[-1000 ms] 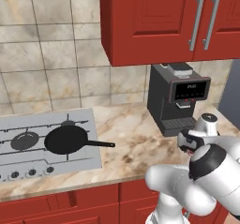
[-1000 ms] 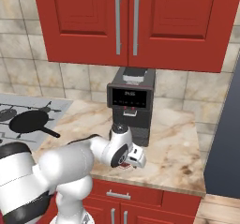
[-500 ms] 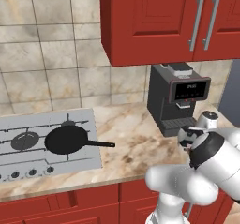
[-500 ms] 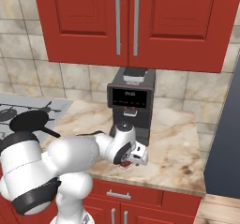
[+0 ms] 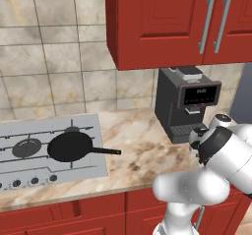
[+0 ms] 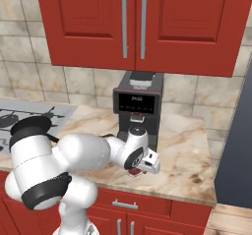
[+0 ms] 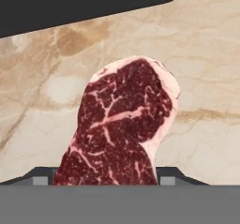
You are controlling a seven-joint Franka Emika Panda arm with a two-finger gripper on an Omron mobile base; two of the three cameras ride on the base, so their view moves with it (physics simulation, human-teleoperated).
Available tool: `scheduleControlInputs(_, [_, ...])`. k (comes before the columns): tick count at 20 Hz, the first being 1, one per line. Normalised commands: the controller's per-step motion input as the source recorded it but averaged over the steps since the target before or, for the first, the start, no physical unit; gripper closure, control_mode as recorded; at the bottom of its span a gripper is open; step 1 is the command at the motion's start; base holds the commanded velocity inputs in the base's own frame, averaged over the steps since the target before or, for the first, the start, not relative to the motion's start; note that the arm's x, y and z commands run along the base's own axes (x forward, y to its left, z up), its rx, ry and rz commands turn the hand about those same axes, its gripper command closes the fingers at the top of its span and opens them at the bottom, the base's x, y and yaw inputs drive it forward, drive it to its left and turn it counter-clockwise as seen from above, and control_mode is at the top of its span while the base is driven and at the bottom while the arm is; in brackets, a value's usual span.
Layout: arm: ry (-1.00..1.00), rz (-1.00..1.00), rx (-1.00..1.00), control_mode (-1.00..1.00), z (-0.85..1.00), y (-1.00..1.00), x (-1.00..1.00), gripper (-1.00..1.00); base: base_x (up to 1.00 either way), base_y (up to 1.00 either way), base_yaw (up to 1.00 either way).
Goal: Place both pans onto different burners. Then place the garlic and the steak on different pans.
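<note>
**Operator:** I'm starting at the gripper [image 6: 139, 169]. In the hand view the steak [image 7: 123, 124] sits right in the middle, its lower end running down between the two dark finger tips [image 7: 41, 177], one at each side of the meat. The jaws stand apart with the steak between them. The pads are touching it.

**Partner:** Is the steak off the counter?

**Operator:** I can't say for sure. It is between the fingers, with the marble counter [image 7: 206, 78] showing around it and its pale fat edge towards the upper right of the hand view. In the right base view I see a small patch of red just under the hand, but not whether there is a gap below it.

**Partner:** What's around the hand?

**Operator:** The hand is low over the counter, just in front of the black coffee machine [image 6: 137, 105]. In the left base view the arm's white wrist covers the spot beside that machine.

**Partner:** And the pans?

**Operator:** One pan [image 5: 70, 146] sits on the cooktop [image 5: 29, 131] well to the left of the hand, on a burner at the right side of the cooktop, its handle pointing right towards the counter. Left of it I see another burner [image 5: 27, 147] with a grey disc. Red cabinets [image 6: 133, 25] hang above.
</note>
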Motion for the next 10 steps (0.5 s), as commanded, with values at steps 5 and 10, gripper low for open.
scheduleControlInputs(5, [0.0,0.0,-0.01,-1.0,-0.58,0.0,0.0,1.0,0.0,0.0,0.0])
scheduleControlInputs(10, [-0.12,0.0,-0.01,-1.0,0.03,0.01,-0.23,1.0,0.0,0.0,0.0])
